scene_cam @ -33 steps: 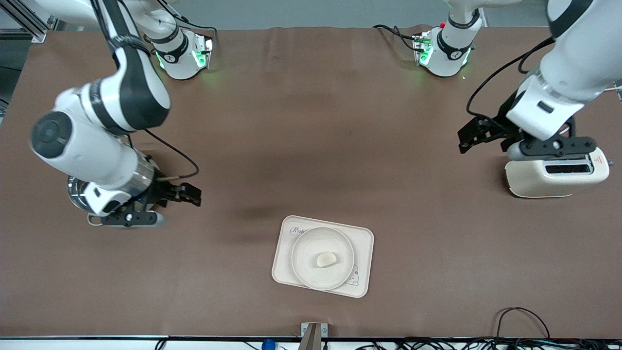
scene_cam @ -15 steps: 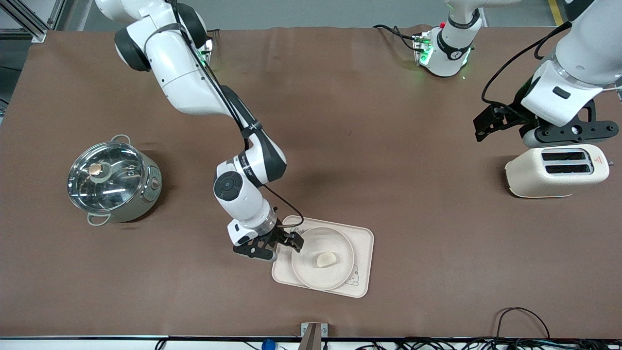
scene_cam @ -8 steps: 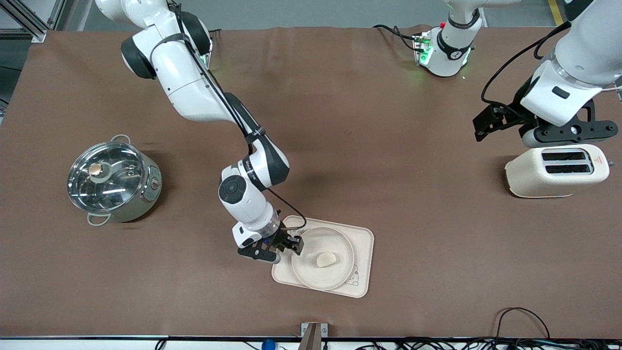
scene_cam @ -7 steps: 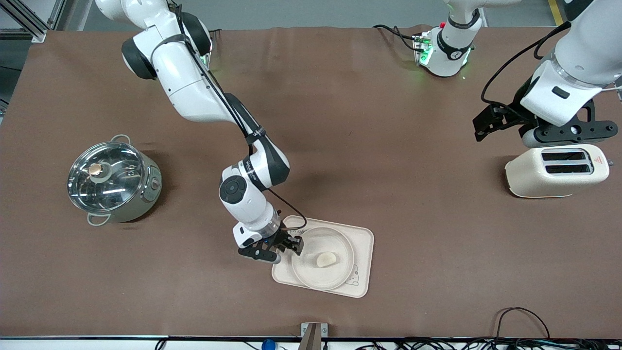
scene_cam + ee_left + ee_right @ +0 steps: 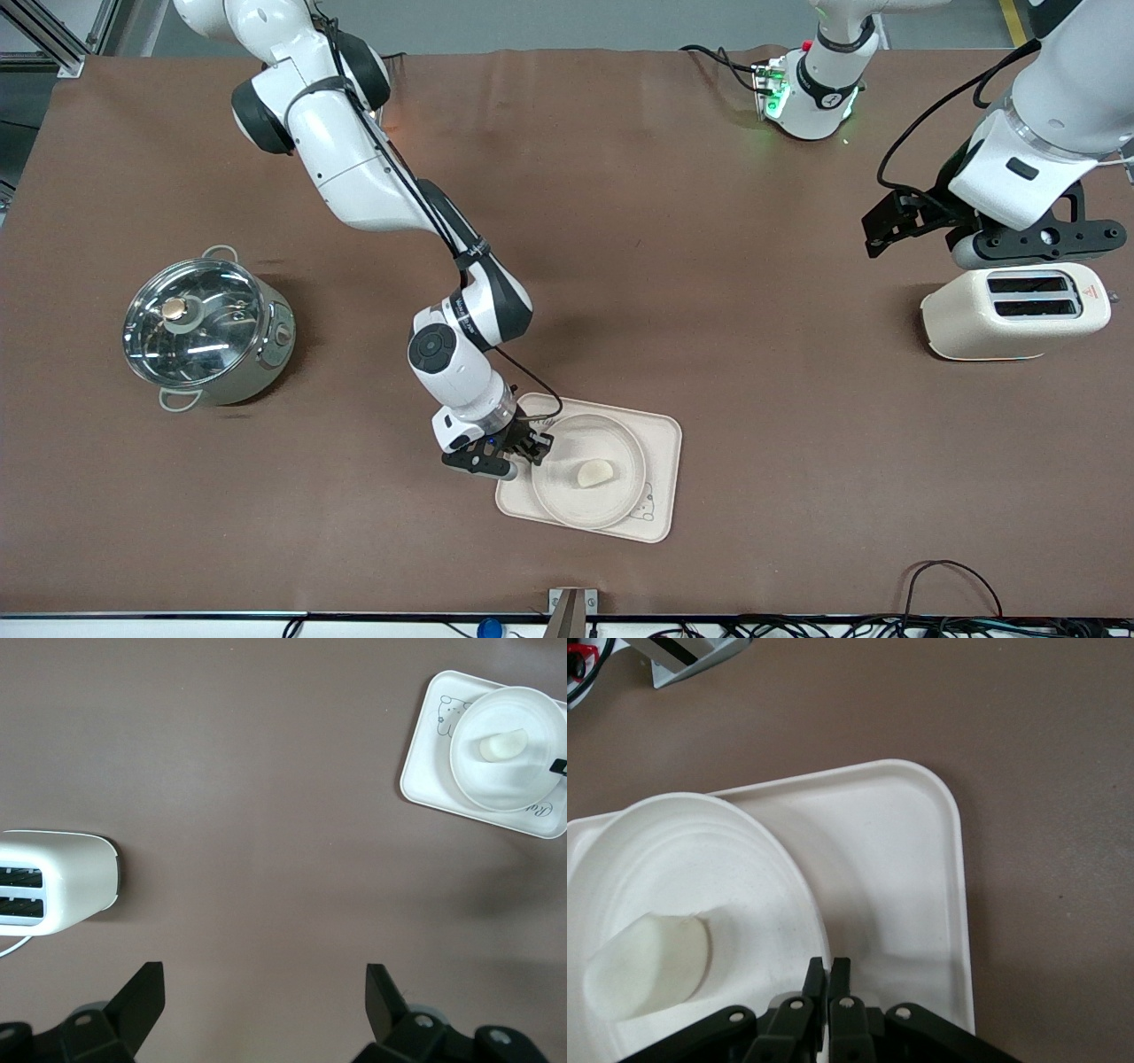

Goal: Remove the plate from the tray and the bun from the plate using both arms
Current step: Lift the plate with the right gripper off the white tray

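**Right gripper pinched at the plate's rim**

The plate (image 5: 588, 470) sits on the rectangular cream tray (image 5: 664, 443), near the front camera's edge of the brown table (image 5: 673, 292). The bun (image 5: 594, 472) lies in the middle of the plate, its long axis slanting across the dish, with one blunt end raised slightly toward the robots' bases and the other lower toward the front camera.

The right gripper (image 5: 828, 979) is down at the plate's rim on the side toward the right arm's end of the table, its fingers drawn together with hardly any gap (the wrist view shows the tips at the rim; whether a sliver of rim is actually caught between them is hidden by the fingers themselves). The tray's rabbit drawing is partly covered by the plate.

The left gripper (image 5: 266, 997) waits over the table beside the toaster (image 5: 1014, 312), fingers spread wide, holding nothing. A lidded steel pot (image 5: 205, 326) stands toward the right arm's end.
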Robot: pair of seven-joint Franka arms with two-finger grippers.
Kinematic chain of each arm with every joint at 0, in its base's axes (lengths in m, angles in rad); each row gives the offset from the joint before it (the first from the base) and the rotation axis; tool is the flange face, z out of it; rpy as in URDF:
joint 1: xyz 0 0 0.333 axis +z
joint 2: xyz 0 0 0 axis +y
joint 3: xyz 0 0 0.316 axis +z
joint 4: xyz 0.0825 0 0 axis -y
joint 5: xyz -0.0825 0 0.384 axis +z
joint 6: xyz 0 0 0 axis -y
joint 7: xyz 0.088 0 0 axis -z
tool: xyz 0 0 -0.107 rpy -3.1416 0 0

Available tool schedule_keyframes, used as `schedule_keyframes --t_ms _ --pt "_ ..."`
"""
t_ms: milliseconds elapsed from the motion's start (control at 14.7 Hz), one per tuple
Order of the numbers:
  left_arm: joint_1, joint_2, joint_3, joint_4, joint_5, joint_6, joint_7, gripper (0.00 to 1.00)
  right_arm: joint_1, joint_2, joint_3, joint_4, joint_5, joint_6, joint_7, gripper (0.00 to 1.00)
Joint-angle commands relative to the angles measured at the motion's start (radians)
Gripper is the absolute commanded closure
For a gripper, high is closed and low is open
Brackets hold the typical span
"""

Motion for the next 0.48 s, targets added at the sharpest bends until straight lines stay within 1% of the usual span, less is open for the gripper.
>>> schedule_keyframes --t_ms 0,272,408 --pt "0.002 -0.010 -0.004 0.000 0.015 -0.012 0.012 0.00 -0.015 0.020 0.009 0.027 0.015 0.002 -0.051 0.99" --pt "0.002 -0.010 -0.004 0.000 0.016 -0.012 0.012 0.00 -0.020 0.000 0.015 0.015 0.023 0.001 -0.089 1.00" --pt "0.002 -0.010 -0.004 0.000 0.016 -0.012 0.012 0.00 -0.018 -0.015 0.036 -0.002 0.023 0.001 -0.118 1.00"
